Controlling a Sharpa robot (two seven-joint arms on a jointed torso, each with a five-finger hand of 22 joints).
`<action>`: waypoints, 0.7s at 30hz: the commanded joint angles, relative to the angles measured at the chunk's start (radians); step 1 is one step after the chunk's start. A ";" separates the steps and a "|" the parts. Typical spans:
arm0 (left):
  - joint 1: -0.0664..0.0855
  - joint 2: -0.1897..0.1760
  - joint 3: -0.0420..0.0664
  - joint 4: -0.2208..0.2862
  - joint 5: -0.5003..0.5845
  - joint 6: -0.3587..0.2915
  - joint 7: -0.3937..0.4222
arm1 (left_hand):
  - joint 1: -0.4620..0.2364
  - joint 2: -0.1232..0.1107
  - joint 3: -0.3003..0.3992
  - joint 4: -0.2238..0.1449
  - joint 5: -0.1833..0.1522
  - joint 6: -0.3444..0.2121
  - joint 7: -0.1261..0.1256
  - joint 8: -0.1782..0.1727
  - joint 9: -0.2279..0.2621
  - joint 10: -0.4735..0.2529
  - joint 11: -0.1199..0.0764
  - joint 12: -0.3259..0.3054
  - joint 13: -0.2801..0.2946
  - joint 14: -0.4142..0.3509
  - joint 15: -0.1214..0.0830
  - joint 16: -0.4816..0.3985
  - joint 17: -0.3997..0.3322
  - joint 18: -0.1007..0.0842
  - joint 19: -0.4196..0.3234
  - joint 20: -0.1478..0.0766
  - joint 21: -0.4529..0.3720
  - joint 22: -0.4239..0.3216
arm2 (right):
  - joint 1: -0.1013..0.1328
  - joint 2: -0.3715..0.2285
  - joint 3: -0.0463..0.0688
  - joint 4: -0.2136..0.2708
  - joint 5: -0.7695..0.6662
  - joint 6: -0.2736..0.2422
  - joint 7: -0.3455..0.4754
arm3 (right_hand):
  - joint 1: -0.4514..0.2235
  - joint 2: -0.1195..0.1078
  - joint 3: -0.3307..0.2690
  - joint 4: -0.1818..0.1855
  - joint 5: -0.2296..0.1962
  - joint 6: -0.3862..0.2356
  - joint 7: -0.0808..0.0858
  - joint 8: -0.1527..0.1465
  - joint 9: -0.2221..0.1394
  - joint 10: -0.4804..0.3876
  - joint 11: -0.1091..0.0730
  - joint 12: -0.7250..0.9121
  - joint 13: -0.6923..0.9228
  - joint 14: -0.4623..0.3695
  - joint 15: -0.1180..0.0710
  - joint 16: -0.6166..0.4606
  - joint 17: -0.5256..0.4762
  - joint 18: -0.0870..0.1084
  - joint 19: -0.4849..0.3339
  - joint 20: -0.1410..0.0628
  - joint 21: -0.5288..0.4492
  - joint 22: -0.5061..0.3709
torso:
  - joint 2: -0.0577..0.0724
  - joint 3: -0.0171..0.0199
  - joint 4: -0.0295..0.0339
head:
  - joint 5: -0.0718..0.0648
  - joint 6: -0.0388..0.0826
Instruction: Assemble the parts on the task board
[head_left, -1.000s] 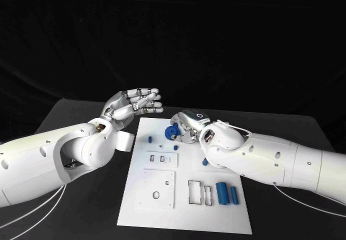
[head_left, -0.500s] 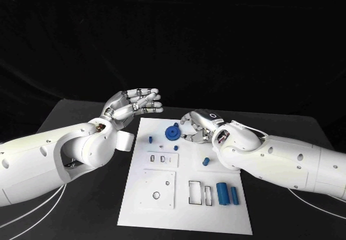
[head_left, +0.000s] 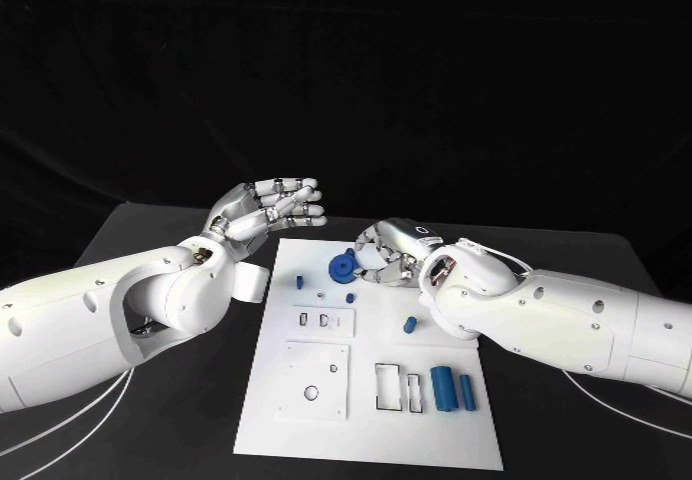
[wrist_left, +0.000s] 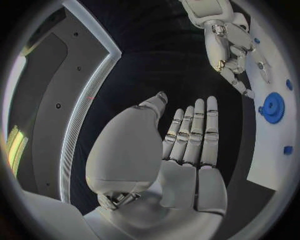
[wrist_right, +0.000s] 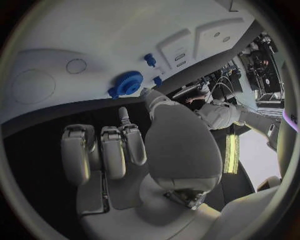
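The white task board (head_left: 375, 430) lies in the middle of the black table. A blue gear (head_left: 345, 266) sits near the board's far end, also seen in the wrist views (wrist_right: 128, 83) (wrist_left: 273, 107). My right hand (head_left: 387, 252) hovers just right of the gear with its fingers apart, and its palm (wrist_right: 125, 150) holds nothing. My left hand (head_left: 268, 210) is raised beyond the board's far left corner, with its palm (wrist_left: 187, 150) flat and bare. Near the gear are a small blue peg (head_left: 300, 281) and another small piece (head_left: 352, 296).
A blue piece (head_left: 410, 323) lies at mid-board on the right. Two blue cylinders (head_left: 444, 386) (head_left: 469, 390) lie side by side beside a pair of narrow slots (head_left: 389, 385). A square inset with holes (head_left: 315, 380) is on the board's left half.
My right hand has shifted slightly to the right beside the blue gear. The gear stays on the board. My left hand has not moved.
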 joint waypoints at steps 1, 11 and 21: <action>0.001 0.003 0.001 0.001 0.004 0.014 0.009 | -0.009 -0.002 0.006 -0.003 0.000 -0.007 0.066 -0.005 -0.001 -0.001 0.003 -0.003 0.000 -0.004 0.000 -0.003 0.001 0.012 -0.003 0.007 -0.005 -0.001 | -0.001 0.012 0.000 -0.012 0.032 0.049 0.013 | -0.001 0.014 0.000 0.006 0.005 -0.005 0.001 -0.005 -0.002 0.013 0.006 0.006 0.135 0.101 0.009 0.005 0.241 -0.013 0.043 0.007 0.006 0.191 | 0.002 -0.0008 -0.0012 | 0.000 -0.001; 0.001 0.005 0.001 0.001 0.004 0.015 0.008 | -0.009 -0.002 0.006 -0.003 0.000 -0.007 0.066 -0.005 -0.001 -0.001 0.003 -0.003 0.000 -0.004 0.000 -0.003 0.001 0.012 -0.003 0.007 -0.005 -0.001 | -0.015 0.058 -0.003 -0.067 0.043 0.104 0.006 | -0.008 0.023 0.003 0.016 0.014 -0.008 0.003 -0.011 -0.006 0.013 0.007 0.006 0.135 0.101 0.011 0.005 0.241 -0.013 0.042 0.008 0.004 0.189 | 0.002 -0.0003 0.0013 | 0.001 -0.006; 0.001 0.004 0.001 0.001 0.004 0.014 0.008 | -0.009 -0.002 0.006 -0.003 0.000 -0.007 0.066 -0.005 -0.001 -0.001 0.003 -0.003 0.000 -0.004 0.000 -0.003 0.001 0.012 -0.003 0.007 -0.005 -0.001 | -0.019 0.079 -0.005 -0.102 0.046 0.128 -0.001 | -0.012 0.025 0.003 0.018 0.015 -0.009 0.004 -0.013 -0.007 0.013 0.008 0.006 0.134 0.100 0.011 0.004 0.238 -0.012 0.040 0.009 0.002 0.187 | 0.000 -0.0002 -0.0023 | 0.002 -0.008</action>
